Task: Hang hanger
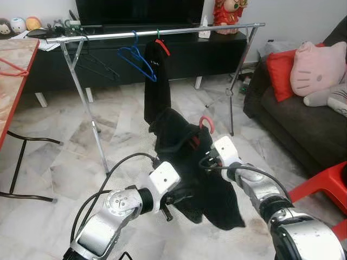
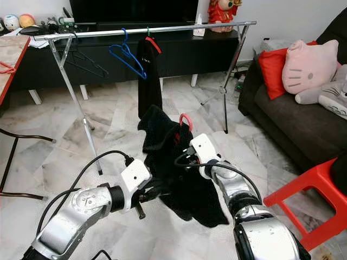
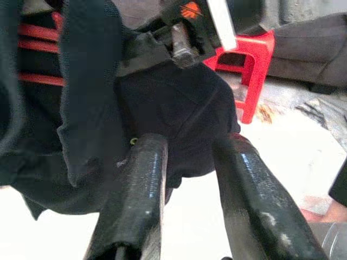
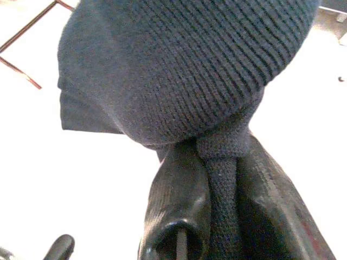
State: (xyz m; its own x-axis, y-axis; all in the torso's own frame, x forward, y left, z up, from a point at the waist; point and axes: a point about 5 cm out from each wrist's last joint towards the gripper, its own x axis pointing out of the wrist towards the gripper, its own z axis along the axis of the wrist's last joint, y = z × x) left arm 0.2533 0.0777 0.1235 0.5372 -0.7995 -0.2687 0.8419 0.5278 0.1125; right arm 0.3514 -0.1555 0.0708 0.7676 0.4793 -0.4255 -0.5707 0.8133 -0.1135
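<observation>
A black garment (image 1: 209, 189) on a red hanger, whose hook (image 1: 206, 122) sticks up above it, hangs between my two grippers in front of the metal clothes rack (image 1: 190, 31). My right gripper (image 1: 203, 160) holds it from the right, near its top; in the right wrist view the fingers (image 4: 179, 216) are shut on a fold of the knit cloth. My left gripper (image 1: 174, 203) is at the garment's lower left side. Its fingers (image 3: 138, 195) stand apart, with their tips against the cloth.
On the rail hang a blue hanger (image 1: 138, 59), black hangers (image 1: 97, 65) and a second black garment (image 1: 156, 81) on a red hanger. A sofa (image 1: 303, 124) with cushions and a red stool (image 1: 325, 189) stand at the right, a table (image 1: 16, 70) at the left.
</observation>
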